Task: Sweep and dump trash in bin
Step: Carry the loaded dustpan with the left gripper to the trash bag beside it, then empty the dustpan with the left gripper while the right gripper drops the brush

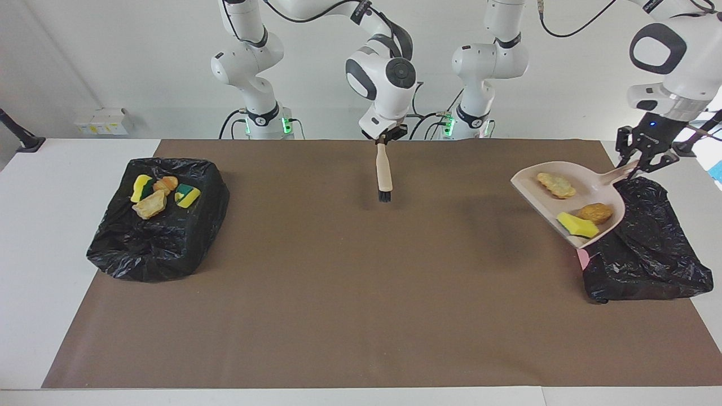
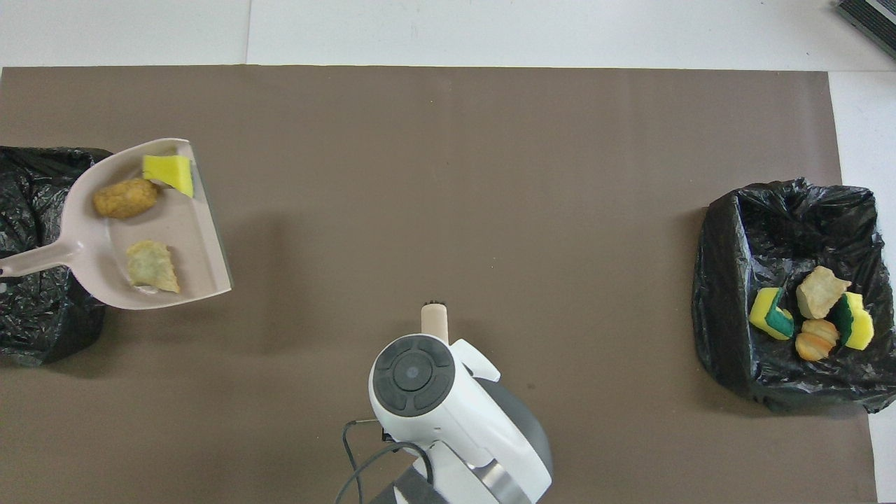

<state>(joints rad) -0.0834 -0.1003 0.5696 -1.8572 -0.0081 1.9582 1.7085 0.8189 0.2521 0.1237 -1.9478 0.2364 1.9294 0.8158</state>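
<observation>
Three chunks left: in the dustpan, raised over the empty bin (undumped).
Done: four chunks in the other bin.
Left gripper: clamps dustpan handle.
Right gripper: clamps brush, lowering it.

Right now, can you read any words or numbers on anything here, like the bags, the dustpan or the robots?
None can be read.
Dustpan, brush, both black bags: no writing shows.
Small box by the wall: yellow marks, too small to read.
Robot arms: no readable label.
</observation>
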